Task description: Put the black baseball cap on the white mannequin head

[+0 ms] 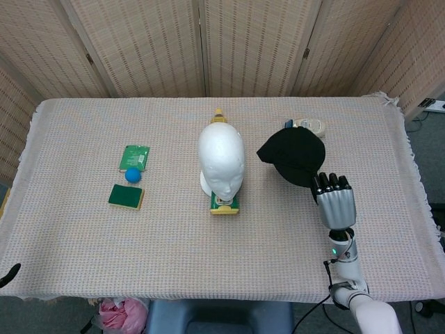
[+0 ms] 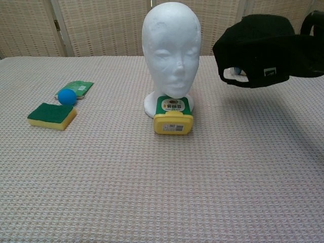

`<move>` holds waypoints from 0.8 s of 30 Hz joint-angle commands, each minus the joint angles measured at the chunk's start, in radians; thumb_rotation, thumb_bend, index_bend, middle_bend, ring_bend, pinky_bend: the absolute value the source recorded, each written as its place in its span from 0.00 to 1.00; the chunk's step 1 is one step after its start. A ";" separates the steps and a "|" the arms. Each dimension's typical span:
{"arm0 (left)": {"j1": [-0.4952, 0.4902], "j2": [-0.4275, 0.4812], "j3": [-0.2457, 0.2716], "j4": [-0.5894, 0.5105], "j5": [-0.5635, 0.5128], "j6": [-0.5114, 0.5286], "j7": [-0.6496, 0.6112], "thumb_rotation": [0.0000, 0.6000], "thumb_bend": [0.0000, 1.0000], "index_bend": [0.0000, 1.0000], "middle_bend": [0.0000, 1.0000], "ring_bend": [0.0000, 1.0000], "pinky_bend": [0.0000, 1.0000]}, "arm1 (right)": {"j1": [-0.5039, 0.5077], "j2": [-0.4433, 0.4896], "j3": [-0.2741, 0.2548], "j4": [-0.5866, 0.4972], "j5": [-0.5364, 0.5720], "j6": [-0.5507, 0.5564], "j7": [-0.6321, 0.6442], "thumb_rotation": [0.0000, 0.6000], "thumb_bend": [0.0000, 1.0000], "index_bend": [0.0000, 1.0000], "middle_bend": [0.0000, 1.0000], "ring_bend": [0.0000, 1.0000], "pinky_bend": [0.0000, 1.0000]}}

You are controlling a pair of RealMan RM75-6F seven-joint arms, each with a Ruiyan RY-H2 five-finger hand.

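The white mannequin head (image 1: pixel 221 163) (image 2: pixel 171 52) stands upright at the table's middle, bare. The black baseball cap (image 1: pixel 294 156) (image 2: pixel 260 50) hangs in the air to its right, lifted off the cloth. My right hand (image 1: pixel 335 200) grips the cap by its near edge; the head view shows the silver back of the hand with dark fingers curled onto the cap. In the chest view only a dark sliver of the right hand (image 2: pixel 315 23) shows at the right edge. My left hand is out of sight in the chest view; only a dark tip of it shows at the left edge of the head view.
A yellow-and-green bottle (image 1: pixel 224 203) (image 2: pixel 173 116) lies in front of the mannequin's base. At the left lie a green-and-yellow sponge (image 1: pixel 126 197), a blue ball (image 1: pixel 133 175) and a green packet (image 1: pixel 135 156). A white bottle (image 1: pixel 311 126) lies behind the cap.
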 commanded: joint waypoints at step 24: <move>0.000 0.001 0.006 -0.006 0.017 -0.005 0.009 1.00 0.21 0.00 0.00 0.00 0.12 | 0.203 0.354 -0.025 -0.781 -0.235 0.095 -0.688 1.00 0.52 0.84 0.68 0.68 0.80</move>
